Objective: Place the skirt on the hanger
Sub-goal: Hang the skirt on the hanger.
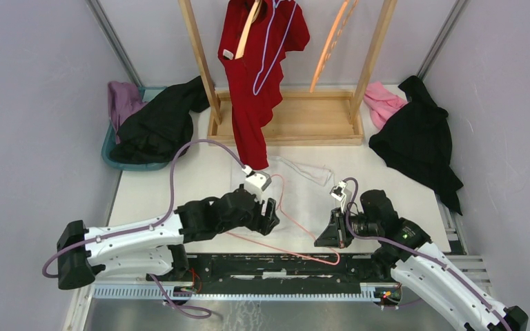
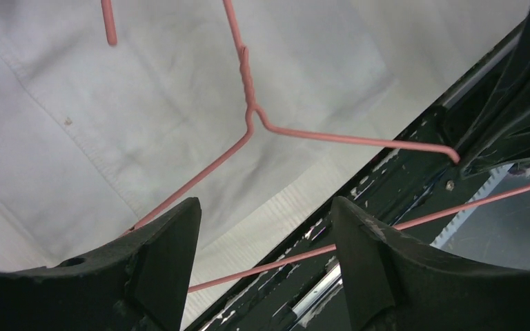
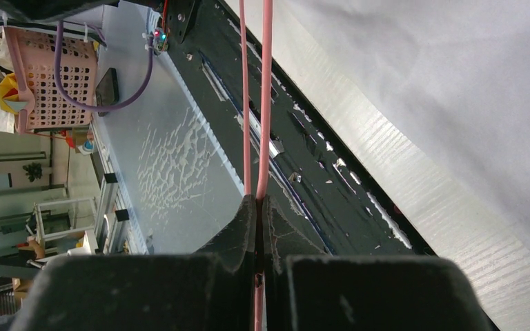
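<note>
Pink, springy wire hanger [image 2: 252,110] rests over the limp, light white fabric skirt [image 2: 145,89]. Right gripper [image 3: 257,200] clamps the hanger's corner; left gripper [image 2: 266,214] gapes above its neck. The skirt's seamed edge looks the best place to pinch.

The table [image 1: 152,186] carries a flat white skirt [image 1: 305,193], wooden rack [image 1: 303,118] and black garment [image 1: 417,141].
</note>
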Action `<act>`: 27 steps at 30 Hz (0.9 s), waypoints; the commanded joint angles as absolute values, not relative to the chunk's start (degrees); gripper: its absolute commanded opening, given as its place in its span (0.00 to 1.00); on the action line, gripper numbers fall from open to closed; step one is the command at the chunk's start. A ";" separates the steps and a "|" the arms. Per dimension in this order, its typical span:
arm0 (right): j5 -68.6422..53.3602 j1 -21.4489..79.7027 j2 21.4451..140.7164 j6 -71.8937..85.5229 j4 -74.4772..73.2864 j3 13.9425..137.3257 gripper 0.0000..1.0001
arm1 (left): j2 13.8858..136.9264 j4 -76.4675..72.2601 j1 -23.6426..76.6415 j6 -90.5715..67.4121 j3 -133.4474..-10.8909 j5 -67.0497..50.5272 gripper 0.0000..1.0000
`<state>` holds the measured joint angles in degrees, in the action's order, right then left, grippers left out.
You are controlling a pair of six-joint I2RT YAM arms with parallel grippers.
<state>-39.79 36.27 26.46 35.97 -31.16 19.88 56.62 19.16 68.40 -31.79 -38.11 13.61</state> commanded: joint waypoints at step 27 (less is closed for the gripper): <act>-39.39 36.48 23.74 35.87 -31.80 20.68 0.01 | 81.75 20.86 67.50 -33.96 -58.17 25.02 0.68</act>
<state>-39.83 36.27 24.80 35.94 -31.99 19.88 80.71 23.79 67.83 -31.90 -55.33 23.88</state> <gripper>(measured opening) 0.035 0.730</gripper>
